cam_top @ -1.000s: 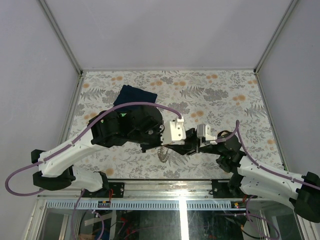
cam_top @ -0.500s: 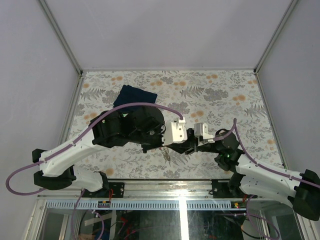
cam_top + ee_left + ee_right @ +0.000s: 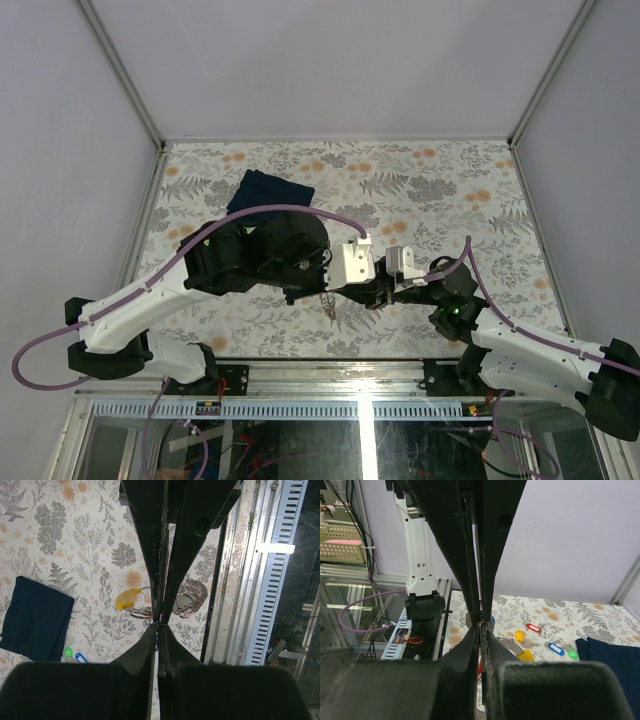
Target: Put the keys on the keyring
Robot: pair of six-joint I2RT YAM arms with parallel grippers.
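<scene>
Well clear of the dark cloth (image 3: 35, 617), we see the left gripper (image 3: 157, 632) pinching the keyring (image 3: 184, 612), the right gripper (image 3: 480, 630) closed tight, tip to tip against it; opposing pulls could twist the wire free.

Floral table (image 3: 450, 190), dark blue cloth (image 3: 268, 190), tagged keys (image 3: 533, 628)

I am viewing the keyring (image 3: 186, 611), a thin grey metal loop showing in several overlapping coils near the front edge of the table (image 3: 75, 555). A yellow-tagged key (image 3: 126, 600) is sitting just beside it. A green-tagged key (image 3: 67, 652) and a blue-tagged key (image 3: 81, 657) are lying side by side, well apart from the loop. A red-tagged key (image 3: 533, 628) is lying flat, alone.
</scene>
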